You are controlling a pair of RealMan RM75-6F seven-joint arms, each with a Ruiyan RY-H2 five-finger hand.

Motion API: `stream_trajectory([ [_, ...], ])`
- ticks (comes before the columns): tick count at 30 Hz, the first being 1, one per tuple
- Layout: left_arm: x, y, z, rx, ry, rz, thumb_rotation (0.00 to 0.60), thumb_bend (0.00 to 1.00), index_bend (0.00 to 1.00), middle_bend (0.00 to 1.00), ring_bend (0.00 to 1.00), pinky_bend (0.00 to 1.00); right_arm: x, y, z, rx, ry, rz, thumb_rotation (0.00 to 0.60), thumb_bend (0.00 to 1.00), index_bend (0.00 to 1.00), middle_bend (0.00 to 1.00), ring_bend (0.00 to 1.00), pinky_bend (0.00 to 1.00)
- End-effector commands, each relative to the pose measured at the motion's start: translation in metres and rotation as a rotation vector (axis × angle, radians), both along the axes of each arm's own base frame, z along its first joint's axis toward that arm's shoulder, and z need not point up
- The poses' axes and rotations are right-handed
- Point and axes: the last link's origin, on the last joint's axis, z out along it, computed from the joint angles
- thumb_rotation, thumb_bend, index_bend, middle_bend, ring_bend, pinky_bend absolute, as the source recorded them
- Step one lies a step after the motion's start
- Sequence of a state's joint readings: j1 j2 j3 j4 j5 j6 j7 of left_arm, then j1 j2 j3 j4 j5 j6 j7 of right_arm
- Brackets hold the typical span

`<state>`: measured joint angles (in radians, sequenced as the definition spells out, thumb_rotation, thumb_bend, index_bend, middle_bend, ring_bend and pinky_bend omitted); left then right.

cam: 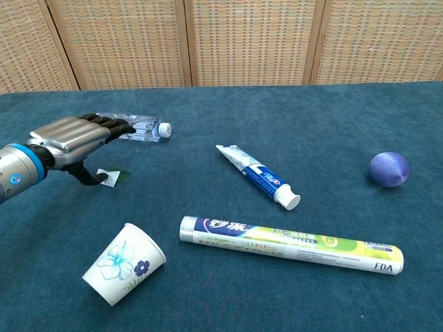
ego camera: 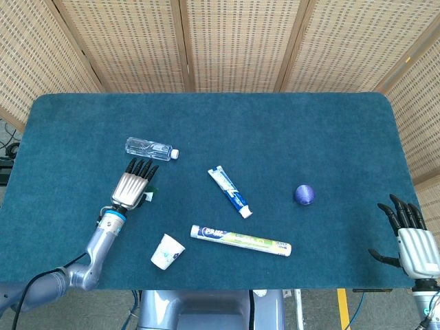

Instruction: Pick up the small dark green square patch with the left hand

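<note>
The green patch is at the left part of the worktop, under the left hand, and it is tilted up so that its pale underside shows in the chest view. The thumb of this hand touches the raised edge of the patch, while the other fingers are stretched flat and forward above it; I cannot tell if the patch is really pinched or only tipped up. In the head view only a small bit of the patch shows at the right edge of the hand. Just beyond the fingertips lies a clear water bottle on its side. Near the front edge, a paper cup with a blue flower print lies on its side. To the right of it lies a long tube, and a smaller toothpaste tube lies behind that one. A purple ball stands well apart on the right. The right hand is at the far right corner, fingers spread and holding nothing.
</note>
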<state>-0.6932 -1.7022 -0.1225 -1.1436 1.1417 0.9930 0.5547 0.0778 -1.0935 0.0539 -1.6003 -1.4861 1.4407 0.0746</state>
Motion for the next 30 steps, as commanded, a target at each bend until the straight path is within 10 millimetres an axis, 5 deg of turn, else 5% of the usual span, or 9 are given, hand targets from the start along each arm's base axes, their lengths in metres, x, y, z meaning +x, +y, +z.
stream_trajectory([
  [1,0.001,-0.002,0.003,0.001,-0.038,0.012,0.6,0.6,0.0,0.0,0.0,0.0,0.0,0.0,0.001,-0.002,-0.001,0.001,0.6,0.13,0.12,0.0,0.0,0.0],
  [9,0.004,-0.009,0.012,-0.011,-0.083,0.009,0.6,0.57,0.0,0.0,0.0,0.0,0.0,0.0,0.0,-0.001,0.0,0.0,0.6,0.13,0.12,0.0,0.0,0.0],
  [17,0.006,-0.025,0.023,-0.07,-0.151,0.037,0.6,0.39,0.01,0.0,0.0,0.0,-0.001,0.0,0.002,-0.007,0.0,-0.007,0.6,0.13,0.12,0.0,0.0,0.0],
  [30,-0.017,-0.048,0.027,-0.097,-0.098,0.025,0.6,0.37,0.27,0.0,0.0,0.0,-0.002,0.006,0.004,-0.003,0.018,-0.009,0.6,0.13,0.12,0.0,0.0,0.0],
])
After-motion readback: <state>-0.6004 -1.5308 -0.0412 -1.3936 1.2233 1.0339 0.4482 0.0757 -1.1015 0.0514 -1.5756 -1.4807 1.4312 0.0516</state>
